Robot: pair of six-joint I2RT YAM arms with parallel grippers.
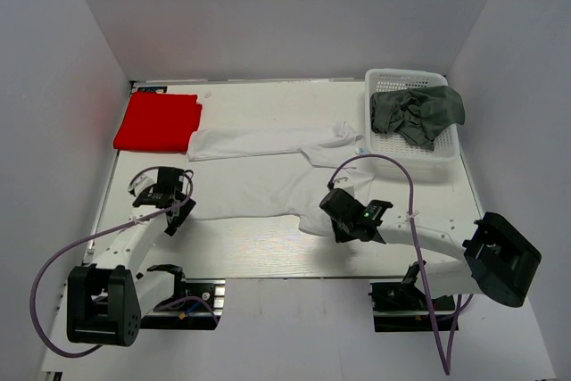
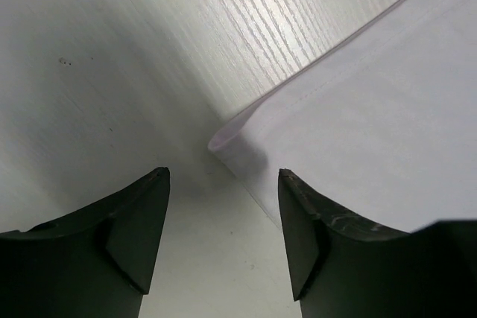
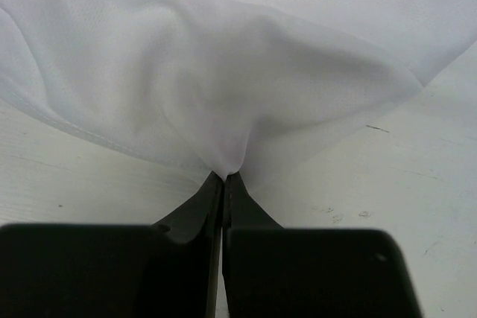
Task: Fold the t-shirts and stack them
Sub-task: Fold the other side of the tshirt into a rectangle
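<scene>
white t-shirt [image 1: 268, 180] spread flat, centre of frame, on desk [image 1: 250, 256]. right gripper [image 3: 224, 178] clamped on thin pinch of hem; shallow bite, could slip under pull. left gripper [image 2: 223, 174] spread wide, corner just ahead, ungrasped; one-sided lift likely skews fold.

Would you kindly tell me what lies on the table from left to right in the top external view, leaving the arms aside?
red t-shirt → white t-shirt → white lattice basket, holding the dark grey-green t-shirt
</scene>
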